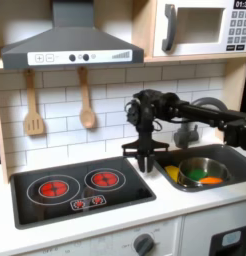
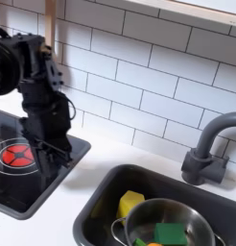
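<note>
In the first exterior view, a spatula [image 1: 33,105] and wooden spoon [image 1: 86,103] hang upper left, above the stove [image 1: 65,205]. At centre, the gripper [image 1: 144,160] hangs just above the stove's right edge, fingers nearly closed, holding nothing. In the second exterior view, the faucet [image 2: 208,146] stands at right, beside a metal pot [image 2: 166,227] in the sink [image 2: 96,207].

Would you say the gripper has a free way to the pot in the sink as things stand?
Probably yes: the gripper hangs over the stove's right edge, the pot sits open-topped in the sink beside it, and nothing stands between.
</note>
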Available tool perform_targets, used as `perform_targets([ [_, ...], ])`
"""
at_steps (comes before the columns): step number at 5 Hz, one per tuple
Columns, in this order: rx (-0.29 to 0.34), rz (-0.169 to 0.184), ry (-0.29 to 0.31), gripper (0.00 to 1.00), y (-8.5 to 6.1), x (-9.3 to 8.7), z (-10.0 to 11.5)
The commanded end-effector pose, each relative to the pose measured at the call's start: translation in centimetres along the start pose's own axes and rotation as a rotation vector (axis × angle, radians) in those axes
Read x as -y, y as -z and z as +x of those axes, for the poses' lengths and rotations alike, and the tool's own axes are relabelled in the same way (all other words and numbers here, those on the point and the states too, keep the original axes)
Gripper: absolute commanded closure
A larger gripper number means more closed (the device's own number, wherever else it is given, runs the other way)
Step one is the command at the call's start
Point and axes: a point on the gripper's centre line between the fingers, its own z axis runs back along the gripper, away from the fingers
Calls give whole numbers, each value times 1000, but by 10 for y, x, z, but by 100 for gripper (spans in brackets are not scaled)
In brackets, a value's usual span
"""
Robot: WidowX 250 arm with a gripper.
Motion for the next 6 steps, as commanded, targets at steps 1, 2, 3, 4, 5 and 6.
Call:
perform_targets([
  [1,-35,-65,161,0,-5,41,7],
  [2,-22,-63,264,0,-24,60,8],
  [3,-56,-30,315,0,-26,73,4],
  [4,-45,10,372,0,-32,82,1],
  [5,-19,1,372,0,-26,80,-10],
  [6,22,-127,382,0,-11,85,-23],
])
